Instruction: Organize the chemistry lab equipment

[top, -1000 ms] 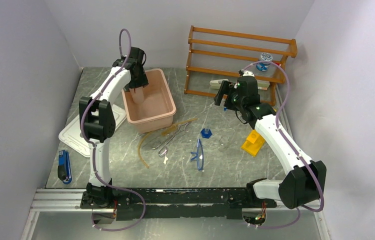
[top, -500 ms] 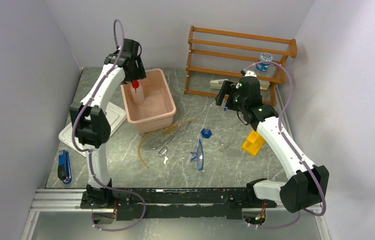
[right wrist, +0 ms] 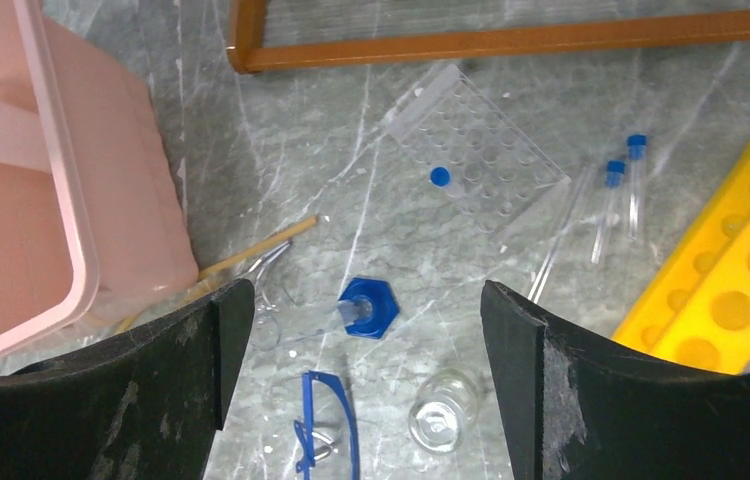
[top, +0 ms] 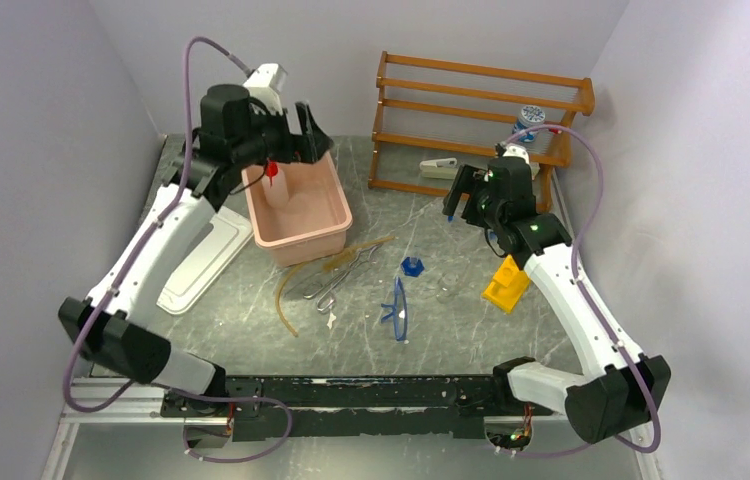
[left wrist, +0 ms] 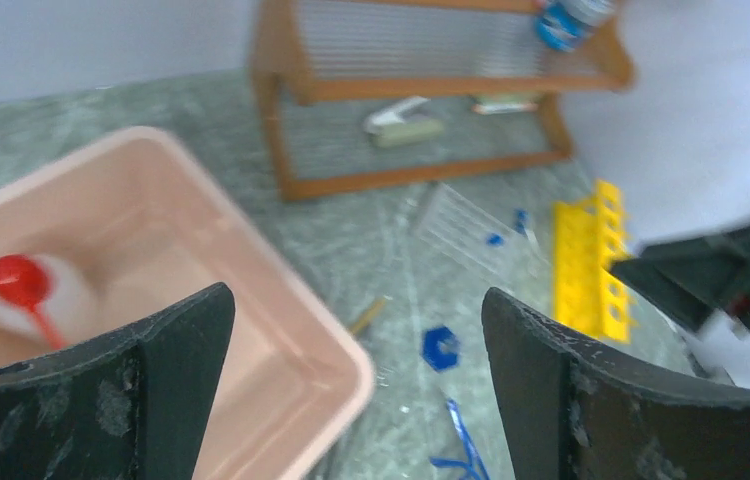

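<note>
The red-capped wash bottle (top: 275,186) stands in the pink bin (top: 323,232), also seen in the left wrist view (left wrist: 36,295). My left gripper (top: 313,135) is open and empty, raised above the bin's back. My right gripper (top: 457,198) is open and empty, high over the table. Below it lie the blue hexagonal piece (right wrist: 366,306), the small glass (right wrist: 441,410), the blue-framed goggles (right wrist: 329,425) and the yellow holed rack (right wrist: 726,280). The metal tongs (top: 339,283) and the amber tubing (top: 286,290) lie in front of the bin.
A wooden shelf rack (top: 481,120) stands at the back with a blue jar on it and a white item under its shelf. A clear well plate (right wrist: 481,150) and blue-capped tubes (right wrist: 619,200) lie near the yellow rack. A white lid (top: 196,265) lies left of the bin.
My left gripper let go of the wash bottle in the bin, rose and swung away right, its arm folding leftward. My right gripper shifted slightly right.
</note>
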You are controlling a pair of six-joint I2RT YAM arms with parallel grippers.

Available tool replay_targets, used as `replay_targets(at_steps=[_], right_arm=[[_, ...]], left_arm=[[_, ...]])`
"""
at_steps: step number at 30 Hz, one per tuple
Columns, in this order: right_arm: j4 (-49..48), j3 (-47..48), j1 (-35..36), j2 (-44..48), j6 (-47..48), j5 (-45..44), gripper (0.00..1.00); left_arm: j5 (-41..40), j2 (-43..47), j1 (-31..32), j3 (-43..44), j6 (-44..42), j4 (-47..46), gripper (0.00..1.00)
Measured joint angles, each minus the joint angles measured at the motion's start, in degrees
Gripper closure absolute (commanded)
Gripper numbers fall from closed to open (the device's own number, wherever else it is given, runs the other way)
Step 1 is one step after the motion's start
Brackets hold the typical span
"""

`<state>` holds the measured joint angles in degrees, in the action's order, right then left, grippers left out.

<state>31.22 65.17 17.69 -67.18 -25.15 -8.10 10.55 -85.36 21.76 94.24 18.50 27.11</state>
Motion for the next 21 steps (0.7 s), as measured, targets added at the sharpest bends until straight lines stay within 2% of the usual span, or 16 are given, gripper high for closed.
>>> replay_targets(at_steps=[3, 9, 13, 21], right_arm=[[1.9, 0.1, -0.1, 1.5, -0.6, -2.1, 0.13], [5.6, -0.2, -1.6, 2.9, -3.5, -4.3, 0.13], [7.5, -1.8, -2.6, 3.2, -5.6, -4.1, 0.13], [9.3, -8.3, -2.8, 5.8, -6.3, -1.6, 0.13]], left_arm=[[5.6, 4.3, 3.0, -7.1, -0.3, -5.0, 0.04], [9.3, 5.9, 13.4, -14.0, -1.6, -10.6, 0.18], [7.5, 4.2, 20.6, -15.3, -2.9, -12.8, 0.26], [-0.4, -3.0, 32.0, -18.0, -3.2, -15.8, 0.31]])
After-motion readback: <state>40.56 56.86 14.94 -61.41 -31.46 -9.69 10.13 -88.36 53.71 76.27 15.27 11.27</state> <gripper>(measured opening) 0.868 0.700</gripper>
